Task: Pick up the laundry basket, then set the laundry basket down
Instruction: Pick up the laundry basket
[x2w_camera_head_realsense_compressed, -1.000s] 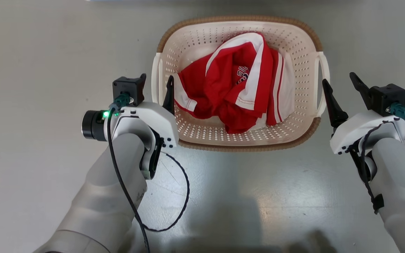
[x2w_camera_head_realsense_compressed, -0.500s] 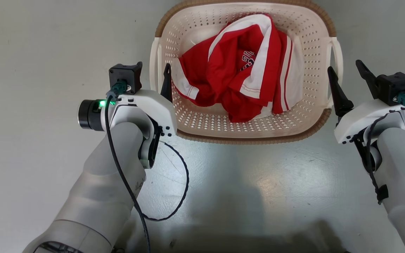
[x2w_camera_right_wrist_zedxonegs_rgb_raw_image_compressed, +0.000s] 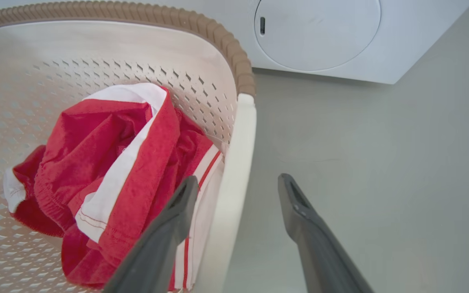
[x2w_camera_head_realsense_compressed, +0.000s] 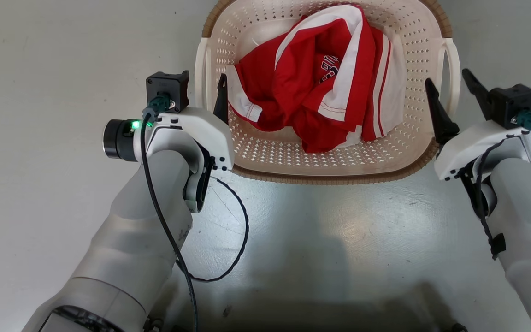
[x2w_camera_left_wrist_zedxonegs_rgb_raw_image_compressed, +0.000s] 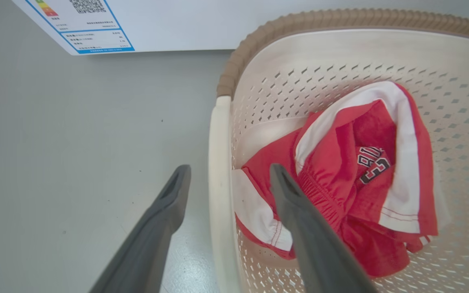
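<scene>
The laundry basket [x2w_camera_head_realsense_compressed: 330,177] is cream, perforated, with a brown rim, and stands on the floor at the top centre of the head view. A red and white garment [x2w_camera_head_realsense_compressed: 321,87] lies in it. My left gripper [x2w_camera_head_realsense_compressed: 204,80] is open, one finger inside the basket and one outside, straddling the left loop handle [x2w_camera_left_wrist_zedxonegs_rgb_raw_image_compressed: 218,183]. My right gripper [x2w_camera_head_realsense_compressed: 445,77] is open too and straddles the right handle [x2w_camera_right_wrist_zedxonegs_rgb_raw_image_compressed: 238,142]. In the wrist views each handle runs between the two fingers, left gripper [x2w_camera_left_wrist_zedxonegs_rgb_raw_image_compressed: 230,167] and right gripper [x2w_camera_right_wrist_zedxonegs_rgb_raw_image_compressed: 238,178], with gaps on both sides.
A white washing machine [x2w_camera_right_wrist_zedxonegs_rgb_raw_image_compressed: 320,36] with a round door stands just beyond the basket; its labelled front [x2w_camera_left_wrist_zedxonegs_rgb_raw_image_compressed: 92,24] shows in the left wrist view. Grey floor [x2w_camera_head_realsense_compressed: 316,240] lies between me and the basket. A black cable [x2w_camera_head_realsense_compressed: 242,230] loops from my left forearm.
The head view has shifted toward the basket, which now sits higher and larger. Both grippers have lowered around the handles. Their jaws stay open.
</scene>
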